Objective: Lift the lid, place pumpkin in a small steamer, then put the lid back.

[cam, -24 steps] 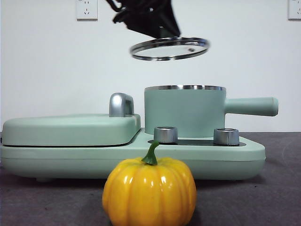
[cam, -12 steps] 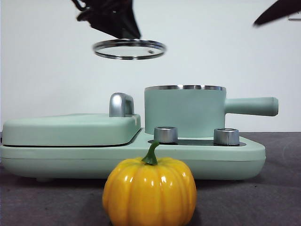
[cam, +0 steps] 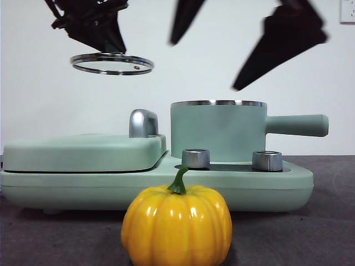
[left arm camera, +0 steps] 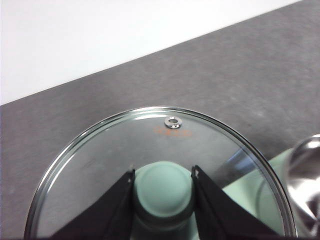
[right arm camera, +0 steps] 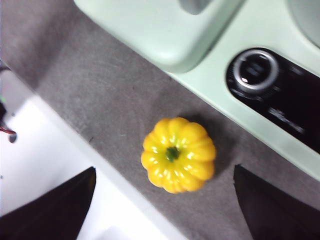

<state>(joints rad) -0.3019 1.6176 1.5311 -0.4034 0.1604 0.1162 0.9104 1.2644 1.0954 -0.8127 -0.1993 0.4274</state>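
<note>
2 grippers up: left gripper grips lid (pumpkin untouched).

Grey counter, two things sitting on it.
Up front, the pumpkin rests on the counter; behind it sits the wide mint-green appliance base.

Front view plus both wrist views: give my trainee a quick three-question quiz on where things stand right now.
1. True or false: the lid rests on the small steamer.
2. What does the left tool grip? A) the pumpkin B) the lid's knob C) the steamer's handle
3. Fill in: the right tool hangs open above the ____, which sits on the table in front of the appliance base.

Key:
1. False; the lid is held in the air, off to the side above the flat cover.
2. B
3. pumpkin
</note>
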